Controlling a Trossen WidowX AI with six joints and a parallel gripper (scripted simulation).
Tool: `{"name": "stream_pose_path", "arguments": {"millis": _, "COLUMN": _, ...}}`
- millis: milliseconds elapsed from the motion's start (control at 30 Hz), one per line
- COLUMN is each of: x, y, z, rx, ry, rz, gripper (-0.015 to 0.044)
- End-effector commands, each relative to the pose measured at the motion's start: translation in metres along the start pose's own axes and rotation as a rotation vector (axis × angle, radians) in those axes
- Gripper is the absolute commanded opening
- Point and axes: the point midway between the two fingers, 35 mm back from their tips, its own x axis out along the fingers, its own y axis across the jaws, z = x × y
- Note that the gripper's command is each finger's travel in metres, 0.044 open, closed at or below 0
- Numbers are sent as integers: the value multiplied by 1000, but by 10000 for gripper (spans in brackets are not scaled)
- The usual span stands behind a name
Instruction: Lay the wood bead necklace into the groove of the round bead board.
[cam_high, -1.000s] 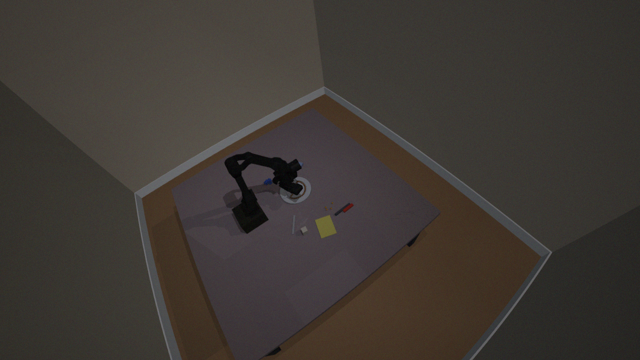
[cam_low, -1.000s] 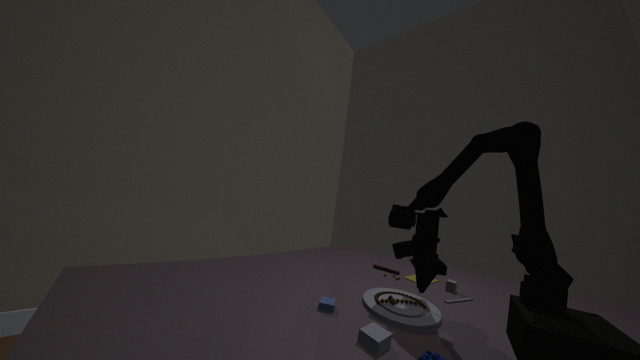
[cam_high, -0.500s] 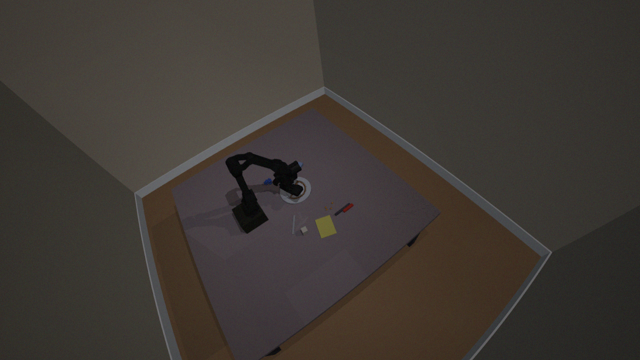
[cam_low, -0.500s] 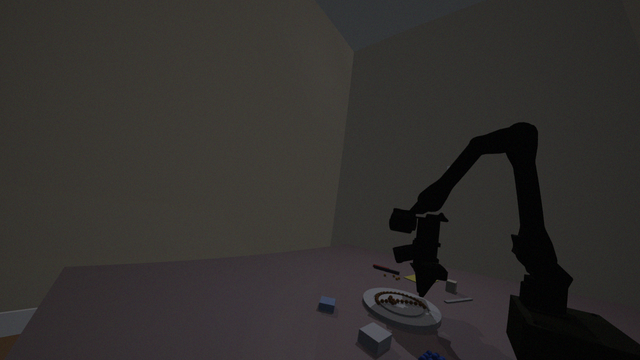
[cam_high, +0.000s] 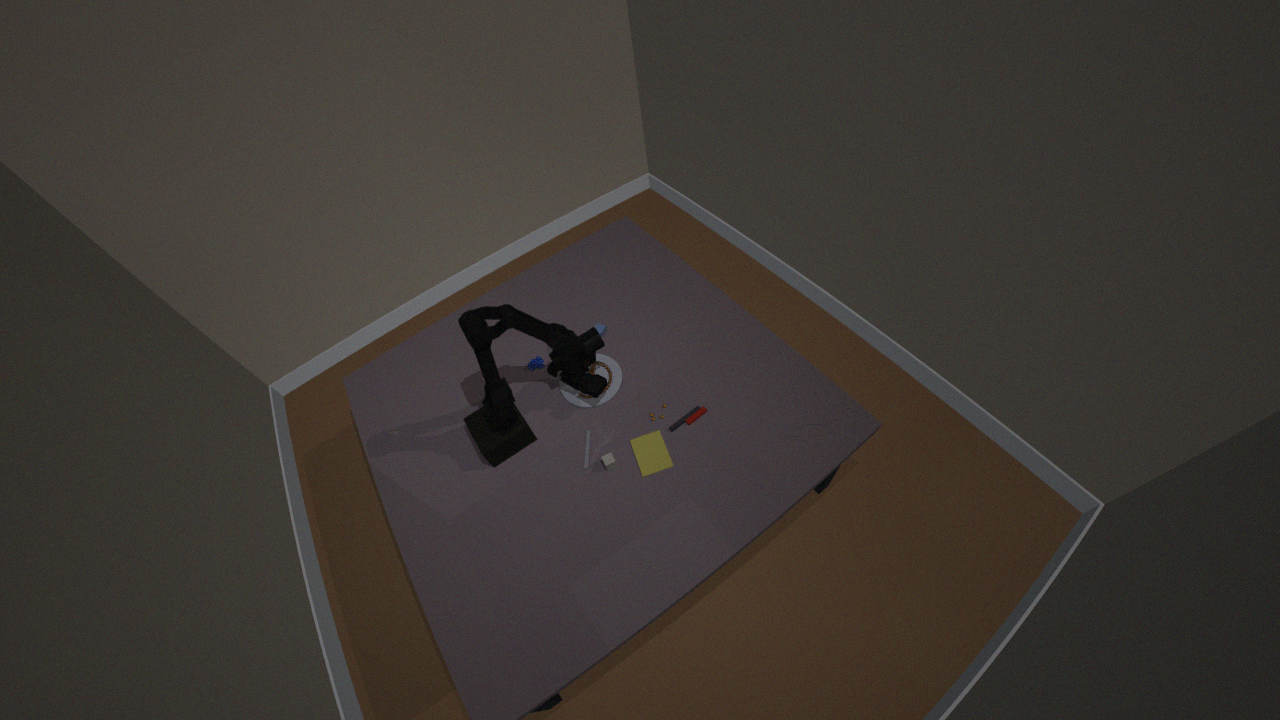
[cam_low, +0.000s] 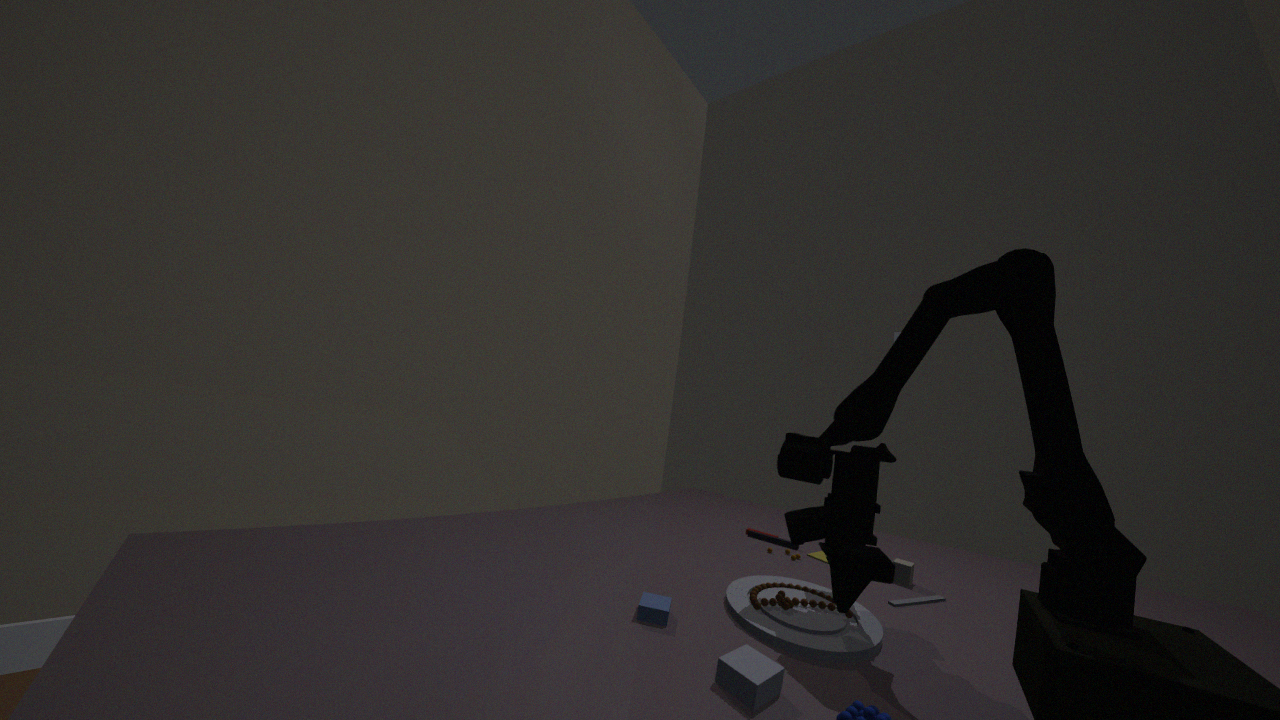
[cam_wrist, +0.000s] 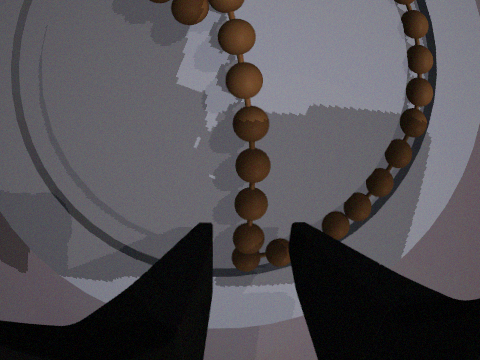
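The round white bead board (cam_high: 616, 374) (cam_low: 787, 638) (cam_wrist: 452, 95) lies on the table. The brown wood bead necklace (cam_high: 611, 379) (cam_low: 783, 601) (cam_wrist: 252, 165) is on it. In the wrist view its right run follows the groove to the bottom, while another run crosses the inner disc to bunched beads at the top edge. The left part of the groove shows no beads there. My gripper (cam_low: 844, 610) (cam_wrist: 251, 236) is partly open and low over the board's edge nearest my base. The bottom bend of the necklace lies between and below the fingertips, not gripped. In the top view my arm hides part of the board.
A blue block (cam_high: 599, 329) (cam_low: 654, 608), a white block (cam_low: 749, 677) and a blue bead cluster (cam_high: 535, 362) (cam_low: 861, 712) surround the board. Elsewhere are a pale stick (cam_high: 588, 449) (cam_low: 916, 600), a whitish cube (cam_high: 607, 460) (cam_low: 903, 573), a yellow sheet (cam_high: 651, 453), loose beads and a red-and-black tool (cam_high: 696, 415).
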Motion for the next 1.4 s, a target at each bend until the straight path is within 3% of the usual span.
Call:
{"name": "stream_pose_path", "arguments": {"millis": 0, "x": 5, "y": 1, "z": -2, "rx": -4, "ry": 4, "rz": 2, "gripper": 120}}
{"name": "stream_pose_path", "arguments": {"millis": 33, "x": 5, "y": 1, "z": -2, "rx": -4, "ry": 4, "rz": 2, "gripper": 120}}
{"name": "stream_pose_path", "arguments": {"millis": 200, "x": 2, "y": 0, "z": -1, "rx": 0, "ry": 2, "rz": 1, "gripper": 0}}
{"name": "stream_pose_path", "arguments": {"millis": 1367, "x": 2, "y": 0, "z": -1, "rx": 0, "ry": 2, "rz": 1, "gripper": 0}}
